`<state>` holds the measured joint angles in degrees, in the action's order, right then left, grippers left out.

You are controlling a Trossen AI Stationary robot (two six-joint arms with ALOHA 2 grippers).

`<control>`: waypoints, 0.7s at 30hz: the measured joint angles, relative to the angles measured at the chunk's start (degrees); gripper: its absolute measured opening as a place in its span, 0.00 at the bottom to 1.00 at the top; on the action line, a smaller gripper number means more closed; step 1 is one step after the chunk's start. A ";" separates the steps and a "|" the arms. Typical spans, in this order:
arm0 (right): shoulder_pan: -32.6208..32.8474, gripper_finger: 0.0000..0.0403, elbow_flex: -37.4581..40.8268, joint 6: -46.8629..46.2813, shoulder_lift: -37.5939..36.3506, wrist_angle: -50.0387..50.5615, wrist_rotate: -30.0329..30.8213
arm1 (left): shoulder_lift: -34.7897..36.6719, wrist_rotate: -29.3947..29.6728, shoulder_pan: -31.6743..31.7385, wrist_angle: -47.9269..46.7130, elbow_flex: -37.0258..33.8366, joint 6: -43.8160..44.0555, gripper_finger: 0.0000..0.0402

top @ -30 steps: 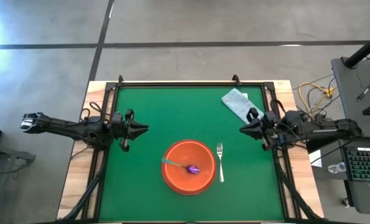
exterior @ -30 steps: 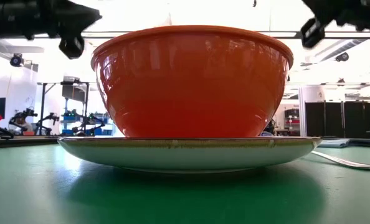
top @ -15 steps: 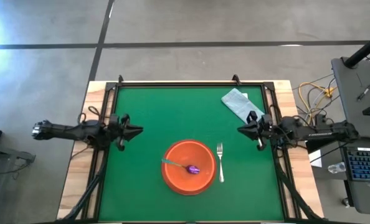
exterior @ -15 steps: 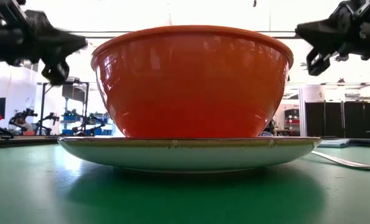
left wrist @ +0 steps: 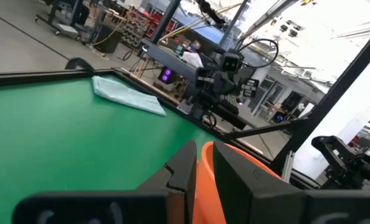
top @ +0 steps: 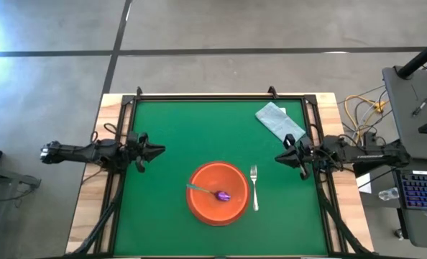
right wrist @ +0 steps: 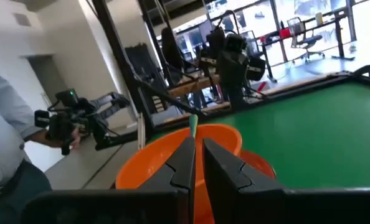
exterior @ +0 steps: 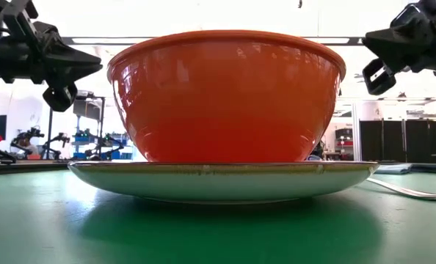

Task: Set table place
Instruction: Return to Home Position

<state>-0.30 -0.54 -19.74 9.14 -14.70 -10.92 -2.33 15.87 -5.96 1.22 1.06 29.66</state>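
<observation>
An orange bowl (top: 217,193) stands on a flat orange plate (exterior: 218,180) near the near edge of the green table (top: 199,129). A spoon with a purple end (top: 223,195) lies in the bowl. A silver fork (top: 254,187) lies on the table just right of the plate. My left gripper (top: 159,150) is shut and empty above the table's left edge, pointing right. My right gripper (top: 277,157) is shut and empty above the right edge, pointing left. Both hover to either side of the bowl, as the low view shows for the left gripper (exterior: 93,67) and the right gripper (exterior: 368,40).
A pale blue-green folded cloth (top: 279,121) lies at the table's far right, just beyond my right gripper. A laptop and cables (top: 422,191) sit off the right edge. A person (right wrist: 4,155) stands beyond the table's near edge.
Both grippers have come down from higher above the table. My left gripper has drawn back a little toward the left edge. My right gripper has shifted slightly toward the near edge. Bowl, plate, spoon and fork have stayed put.
</observation>
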 joint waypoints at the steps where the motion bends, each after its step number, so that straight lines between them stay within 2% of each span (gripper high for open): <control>1: 0.00 0.06 0.00 -0.53 -0.68 0.88 0.01 | -0.01 -0.15 0.00 -0.07 0.00 -0.01 0.10; 6: 0.00 0.06 -0.69 -1.07 -4.95 5.25 0.60 | -1.30 -0.36 0.00 -0.18 0.00 -0.01 0.10; 10: 0.00 0.06 -3.61 -1.04 -8.92 14.06 3.97 | -2.86 -0.39 0.00 -0.24 0.00 -0.01 0.10; 13: -0.02 0.06 -6.42 0.02 -9.05 17.80 6.81 | -3.78 -0.43 0.00 -0.27 0.00 0.01 0.10; 16: -0.01 0.06 -8.43 1.90 -8.74 17.49 6.76 | -4.49 -0.41 0.00 -0.20 -0.02 -0.01 0.10; 21: -0.01 0.06 -8.37 1.84 -9.14 19.79 8.58 | -4.78 -0.60 0.00 0.10 -0.13 0.17 0.10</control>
<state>-0.31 -8.91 -17.90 0.00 5.09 -2.34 -7.10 15.27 -5.96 1.32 0.93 29.83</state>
